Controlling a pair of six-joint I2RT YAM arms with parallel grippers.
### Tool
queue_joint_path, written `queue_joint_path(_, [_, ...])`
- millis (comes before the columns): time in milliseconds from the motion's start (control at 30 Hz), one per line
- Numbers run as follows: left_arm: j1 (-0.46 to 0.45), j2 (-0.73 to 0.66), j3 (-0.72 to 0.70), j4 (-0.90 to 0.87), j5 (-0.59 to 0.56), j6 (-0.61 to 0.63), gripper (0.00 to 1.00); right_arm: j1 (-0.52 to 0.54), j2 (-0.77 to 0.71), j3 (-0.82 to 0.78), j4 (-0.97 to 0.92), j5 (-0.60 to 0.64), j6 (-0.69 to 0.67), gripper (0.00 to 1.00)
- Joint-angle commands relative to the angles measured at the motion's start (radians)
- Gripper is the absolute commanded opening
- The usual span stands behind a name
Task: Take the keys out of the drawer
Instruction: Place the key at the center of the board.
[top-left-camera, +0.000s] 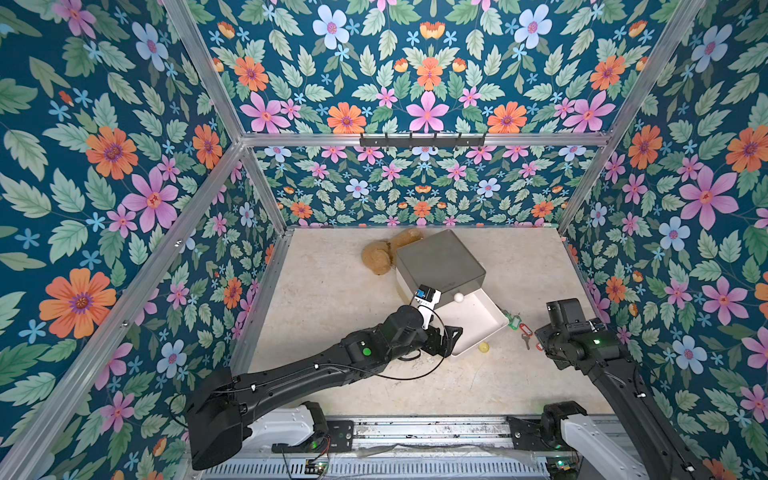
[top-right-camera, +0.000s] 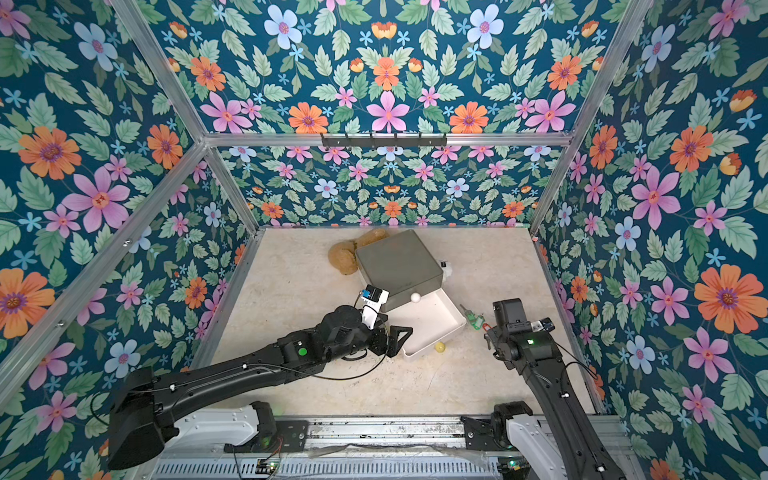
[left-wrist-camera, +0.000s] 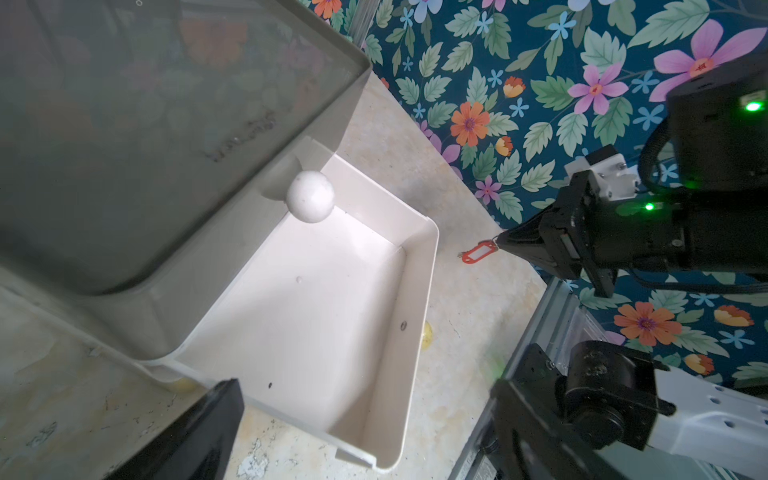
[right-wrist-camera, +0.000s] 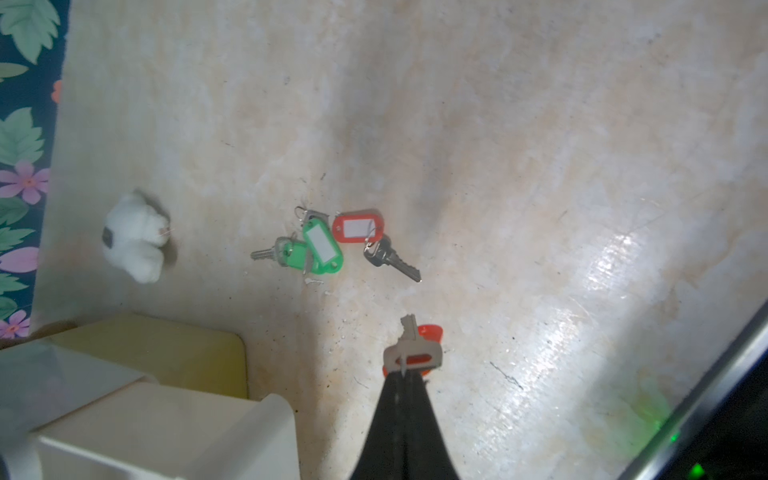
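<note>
- The right hand (right-wrist-camera: 405, 376) has its fingers pressed together on one of the keys, a silver metal key (right-wrist-camera: 409, 345) on a ring with a red oval plastic tag (right-wrist-camera: 429, 332). Whether it touches the surface below cannot be told.
- The other keys (right-wrist-camera: 328, 245) lie in a loose cluster on the beige marbled worktop (right-wrist-camera: 540, 166). Two carry green oval tags and one a red tag beside a dark key.
- In both top views this cluster (top-left-camera: 519, 329) sits outside the white plastic drawer (top-left-camera: 473, 322), between its side wall and the right arm.
- The drawer stands pulled out of a grey box-shaped cabinet (top-left-camera: 440, 259), with a white round knob (top-left-camera: 459, 297) at the cabinet's front edge.
- The left hand (top-left-camera: 453, 332) is at the drawer's corner. Two black fingers show in the wrist view, spread wide apart.
- A small yellow knob is fixed to the drawer's front wall.
- A brown plush toy (top-left-camera: 378, 259) lies behind the cabinet, and a white plush toy (right-wrist-camera: 137, 245) lies near the cluster.
</note>
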Motion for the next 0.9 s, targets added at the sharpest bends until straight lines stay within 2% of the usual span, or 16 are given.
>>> queue_joint_path(0, [-0.015,0.015,0.013,0.03,-0.02,0.029,0.99,-0.033,0.0,-0.029,0.049,-0.078,-0.02,0.0])
queue_joint_path(367, [-0.035,0.025,0.001,0.038,-0.027,0.028,0.99,-0.059,0.025,-0.152,0.227,-0.227,0.049,0.0])
queue_joint_path(867, [-0.04,0.022,-0.013,0.04,-0.041,0.019,1.0,-0.069,0.128,-0.198,0.383,-0.283,0.057,0.0])
